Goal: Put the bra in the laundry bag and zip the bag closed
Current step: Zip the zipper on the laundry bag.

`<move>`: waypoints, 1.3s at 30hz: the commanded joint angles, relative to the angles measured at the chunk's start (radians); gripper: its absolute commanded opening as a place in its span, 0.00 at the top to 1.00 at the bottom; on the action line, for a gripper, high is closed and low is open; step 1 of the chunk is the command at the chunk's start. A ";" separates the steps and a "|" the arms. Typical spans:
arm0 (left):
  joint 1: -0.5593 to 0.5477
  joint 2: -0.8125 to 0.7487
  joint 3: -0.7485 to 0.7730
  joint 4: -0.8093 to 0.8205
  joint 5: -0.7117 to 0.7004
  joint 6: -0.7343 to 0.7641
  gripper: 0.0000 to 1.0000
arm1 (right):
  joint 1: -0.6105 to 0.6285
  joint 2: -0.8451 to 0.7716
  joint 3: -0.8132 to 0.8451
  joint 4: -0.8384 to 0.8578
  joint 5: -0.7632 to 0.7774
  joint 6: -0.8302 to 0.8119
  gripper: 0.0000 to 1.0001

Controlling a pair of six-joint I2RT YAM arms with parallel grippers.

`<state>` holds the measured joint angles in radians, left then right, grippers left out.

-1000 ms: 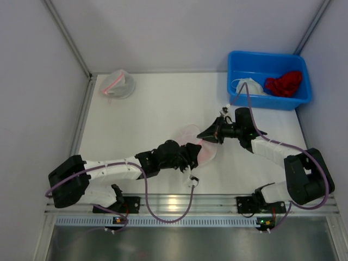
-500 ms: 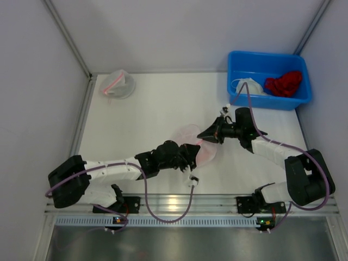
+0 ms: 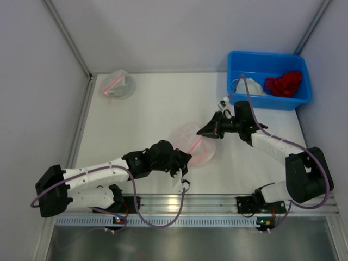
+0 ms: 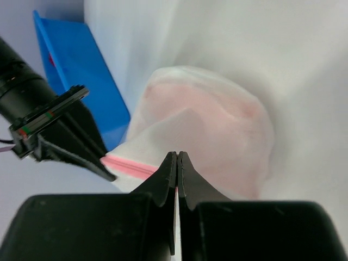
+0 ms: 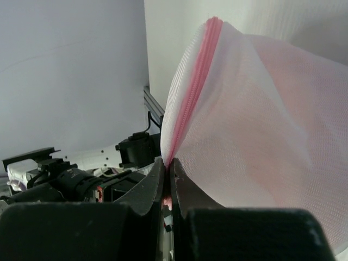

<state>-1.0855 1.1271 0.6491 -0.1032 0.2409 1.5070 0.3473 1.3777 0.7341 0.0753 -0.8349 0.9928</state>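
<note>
Two arms meet over a white mesh laundry bag (image 3: 198,149) at the middle of the table (image 3: 152,109), and we see both claws pinched onto it from opposite sides. The left gripper (image 3: 184,158) reaches in from the near-left; from its wrist camera the two fingers (image 4: 163,179) are pressed flat together, with a sliver of pink caught between them where the bag's edge meets their tips. The right gripper (image 3: 203,132) comes from the far-right and is likewise closed tight, its tips nipping the end of the pink zipper (image 5: 197,81), which climbs away from the fingers as a single unbroken line along the raised seam. The bag is pulled up into a soft ridge between the two grips, the rest of it resting on the table. A pale pink shape (image 4: 206,117) shows through the mesh inside the bag; we cannot make out its form more closely. At the far-right corner stands a blue bin (image 3: 269,103) holding a red garment (image 3: 284,82) and a white mesh item (image 3: 249,87). A second mesh bag (image 3: 117,84) with a pink trim lies at the far-left corner, well apart from both arms.
</note>
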 commanded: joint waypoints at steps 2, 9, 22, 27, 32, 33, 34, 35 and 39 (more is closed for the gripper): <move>-0.004 -0.046 0.044 -0.220 0.132 -0.076 1.00 | -0.028 0.060 0.138 -0.037 -0.012 -0.123 1.00; -0.013 -0.003 0.093 -0.245 0.087 -0.177 1.00 | -0.024 0.190 0.349 -0.144 -0.108 -0.235 0.92; -0.010 0.128 0.254 -0.158 0.001 -0.381 1.00 | -0.039 0.047 0.397 -0.607 -0.061 -0.560 0.41; -0.010 0.160 0.288 -0.124 -0.017 -0.416 1.00 | 0.021 0.034 0.266 -0.576 -0.096 -0.520 0.42; -0.008 0.184 0.317 -0.112 -0.023 -0.441 1.00 | 0.051 0.064 0.238 -0.491 -0.115 -0.456 0.41; -0.008 0.184 0.319 -0.109 -0.022 -0.444 1.00 | 0.056 0.073 0.248 -0.490 -0.122 -0.453 0.41; -0.008 0.188 0.322 -0.109 -0.020 -0.449 1.00 | 0.056 0.098 0.255 -0.491 -0.130 -0.447 0.41; -0.008 0.189 0.325 -0.107 -0.012 -0.452 1.00 | 0.058 0.110 0.270 -0.488 -0.136 -0.445 0.44; -0.008 0.177 0.314 -0.110 0.000 -0.447 1.00 | 0.062 0.152 0.306 -0.485 -0.133 -0.450 0.84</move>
<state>-1.0931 1.3178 0.9333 -0.2604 0.2157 1.0779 0.3927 1.5143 0.9745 -0.4492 -0.9508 0.5350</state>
